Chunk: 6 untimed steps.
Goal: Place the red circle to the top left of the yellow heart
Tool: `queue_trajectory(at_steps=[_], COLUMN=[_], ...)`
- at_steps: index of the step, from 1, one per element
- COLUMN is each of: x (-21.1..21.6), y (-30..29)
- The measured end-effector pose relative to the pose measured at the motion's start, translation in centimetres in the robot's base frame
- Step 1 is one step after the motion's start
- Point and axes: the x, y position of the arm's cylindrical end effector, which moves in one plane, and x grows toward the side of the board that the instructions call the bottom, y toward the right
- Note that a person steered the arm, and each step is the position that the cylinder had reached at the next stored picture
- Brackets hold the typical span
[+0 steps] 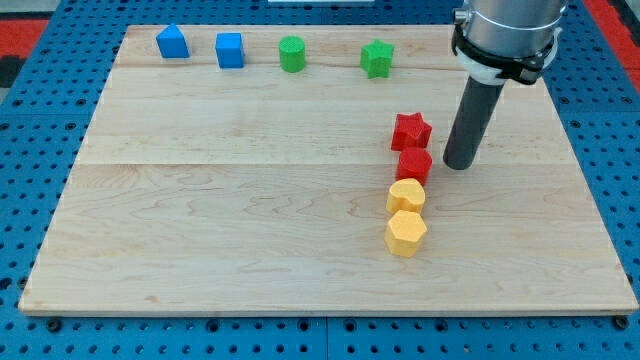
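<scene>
The red circle point(414, 165) sits right of the board's middle, just below a red star point(411, 130) and touching the top of the yellow heart point(406, 196). A yellow hexagon point(406, 233) lies directly below the heart. The four blocks form a near-vertical column. My tip point(458, 166) rests on the board just to the right of the red circle, a small gap apart from it.
Along the view's top edge of the wooden board point(200, 240) stand a blue block point(172, 42), a blue cube point(230, 50), a green cylinder point(292, 54) and a green star point(377, 59). The arm's body point(505, 35) hangs over the top right corner.
</scene>
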Motion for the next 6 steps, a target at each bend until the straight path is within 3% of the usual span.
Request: queue_trajectory(at_steps=[4,6], x=[0.5,3.5], y=[-3.8,-2.6])
